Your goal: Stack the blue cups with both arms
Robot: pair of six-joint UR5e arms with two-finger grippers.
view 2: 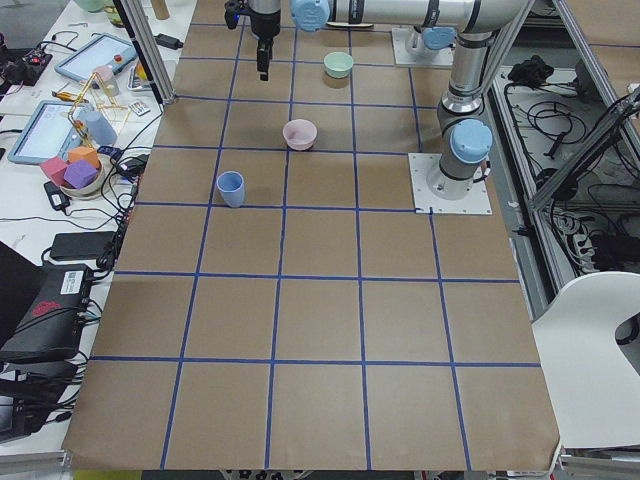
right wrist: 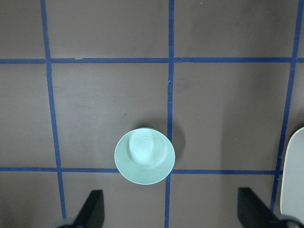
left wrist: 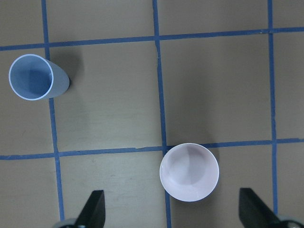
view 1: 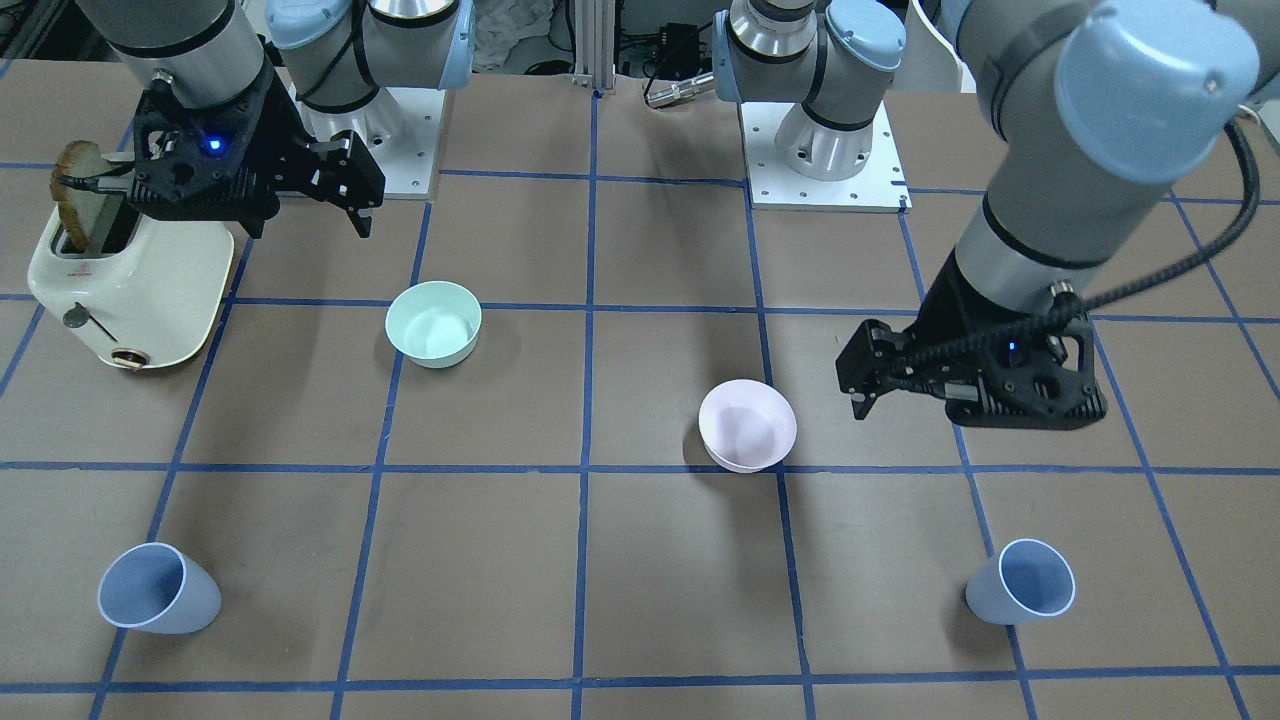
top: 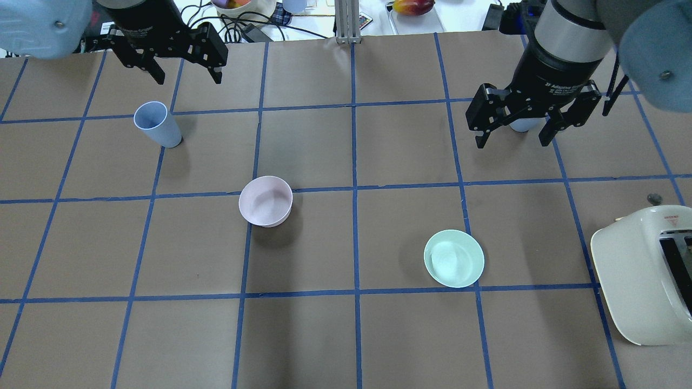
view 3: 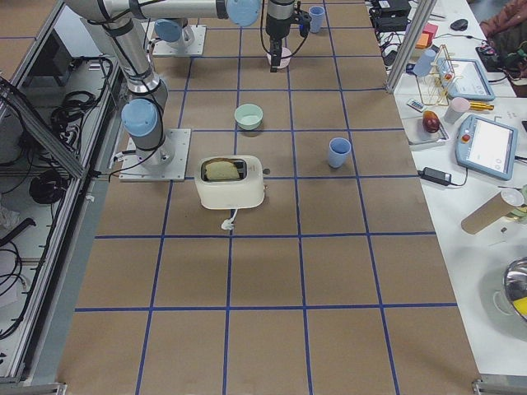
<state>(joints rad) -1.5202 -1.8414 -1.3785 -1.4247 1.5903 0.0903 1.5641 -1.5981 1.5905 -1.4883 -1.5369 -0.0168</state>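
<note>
Two blue cups stand upright at the table's far side from the robot. One point(view 1: 1020, 582) point(top: 157, 124) is on my left side; it also shows in the left wrist view point(left wrist: 31, 77). The other point(view 1: 160, 588) is on my right side, mostly hidden behind my right gripper in the overhead view point(top: 522, 127). My left gripper point(view 1: 862, 392) point(top: 187, 78) is open and empty, held high above the table, apart from the left cup. My right gripper point(view 1: 358, 210) point(top: 511, 141) is open and empty, raised near the toaster.
A pale pink bowl point(view 1: 747, 425) point(left wrist: 189, 172) sits mid-table on my left side. A mint-green bowl point(view 1: 433, 322) point(right wrist: 145, 156) sits on my right side. A cream toaster point(view 1: 130, 280) point(top: 649, 270) holding toast stands at the right edge.
</note>
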